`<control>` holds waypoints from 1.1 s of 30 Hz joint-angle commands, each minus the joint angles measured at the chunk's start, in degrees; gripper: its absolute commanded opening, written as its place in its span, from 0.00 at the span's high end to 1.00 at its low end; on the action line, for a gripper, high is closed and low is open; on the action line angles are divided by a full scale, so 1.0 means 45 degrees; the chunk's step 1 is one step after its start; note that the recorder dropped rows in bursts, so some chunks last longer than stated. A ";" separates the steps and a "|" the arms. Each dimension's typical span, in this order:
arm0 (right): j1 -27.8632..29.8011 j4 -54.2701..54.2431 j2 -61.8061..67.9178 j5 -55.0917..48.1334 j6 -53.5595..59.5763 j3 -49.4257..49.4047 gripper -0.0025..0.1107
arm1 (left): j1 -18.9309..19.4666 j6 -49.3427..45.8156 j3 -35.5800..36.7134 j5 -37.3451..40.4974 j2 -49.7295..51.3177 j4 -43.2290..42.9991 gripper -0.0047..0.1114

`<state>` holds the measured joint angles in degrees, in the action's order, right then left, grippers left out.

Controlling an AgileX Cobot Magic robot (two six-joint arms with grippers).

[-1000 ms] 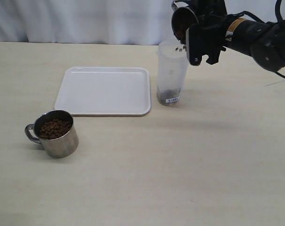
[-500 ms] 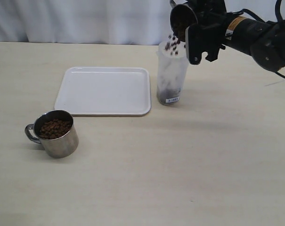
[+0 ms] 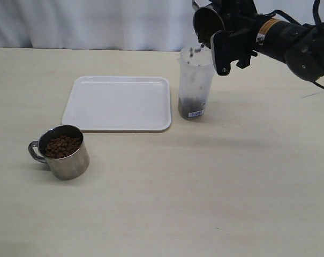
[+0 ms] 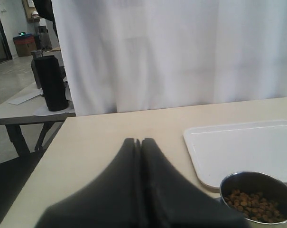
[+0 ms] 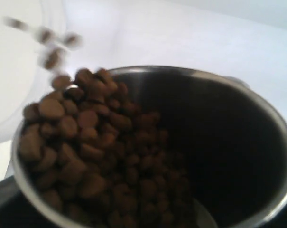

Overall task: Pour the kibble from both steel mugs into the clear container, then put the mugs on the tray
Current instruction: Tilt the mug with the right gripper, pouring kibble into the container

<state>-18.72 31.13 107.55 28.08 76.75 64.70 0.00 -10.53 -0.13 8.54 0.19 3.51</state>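
Right gripper (image 3: 231, 45) clamped on the tilted mug (image 3: 208, 24), held over the container (image 3: 195, 80). The tilt has steepened slightly over the last second, kibble (image 3: 196, 50) now drops past the rim, and the bottom layer looks a little deeper. The mug is still well stocked in the wrist view, so the first pour is judged barely begun. Left gripper (image 4: 139, 147) pressed together, empty; second mug (image 3: 62, 152) full, near the tray (image 3: 119, 101), not on it.

In the right wrist view we are seeing the falling kibble (image 5: 50, 45) only as brown smears, and the tilted mug (image 5: 257, 142) is running off the bottom edge. The left wrist view is cropping the other mug (image 4: 257, 199) and the tray (image 4: 238, 147). The label (image 3: 196, 113) on the container (image 3: 196, 69) is showing too small to read.
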 commanded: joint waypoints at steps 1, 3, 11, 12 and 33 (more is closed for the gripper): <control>-0.0023 -0.0106 -0.0070 0.0442 0.0498 0.0127 0.94 | 0.0020 0.0034 0.0029 -0.0088 -0.0042 -0.0002 0.96; -0.0023 -0.0106 -0.0070 0.0442 0.0561 0.0127 0.94 | 0.0020 0.0034 0.0029 -0.0088 -0.0042 -0.0002 0.96; -0.0023 -0.0106 -0.0070 0.0508 0.1127 0.0127 0.94 | 0.0020 0.0034 0.0029 -0.0088 -0.0042 -0.0002 0.96; -0.0023 -0.0106 -0.0070 0.0573 0.1134 0.0127 0.94 | 0.0020 0.0034 0.0029 -0.0088 -0.0042 -0.0002 0.96; -0.0023 0.0023 -0.0070 0.1116 0.2665 0.0127 0.94 | 0.0020 0.0034 0.0029 -0.0064 -0.0042 -0.0002 0.96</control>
<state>-18.72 31.13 107.55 31.34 86.91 64.81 0.00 -10.53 -0.13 8.54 0.19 3.51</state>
